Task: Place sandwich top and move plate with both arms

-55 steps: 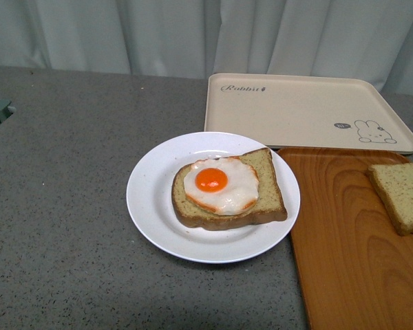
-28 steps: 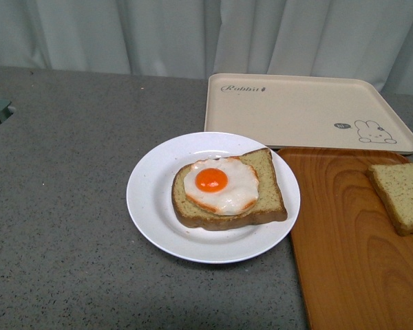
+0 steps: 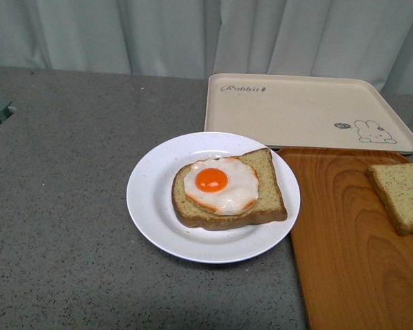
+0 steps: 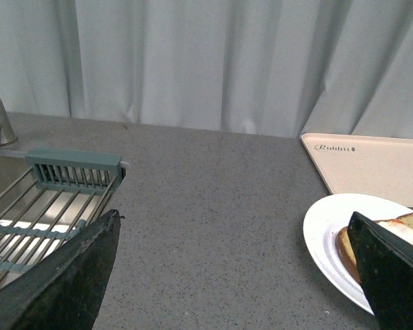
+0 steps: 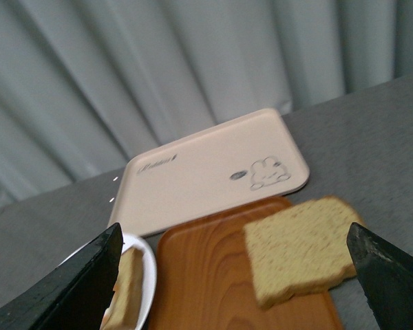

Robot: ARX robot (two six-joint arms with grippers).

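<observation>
The sandwich top, a plain speckled tan slice, lies on the brown wood-grain tray at the right edge of the front view. It also shows in the right wrist view, between the wide-open fingers of my right gripper and beyond them. The white plate holds a bread slice with a fried egg. In the left wrist view the plate lies by the right fingertip of my open, empty left gripper. Neither gripper shows in the front view.
A cream rabbit-print tray lies behind the plate and the wood tray. A sink with a green-edged wire rack lies left of the left gripper. Grey curtains hang along the back of the grey counter.
</observation>
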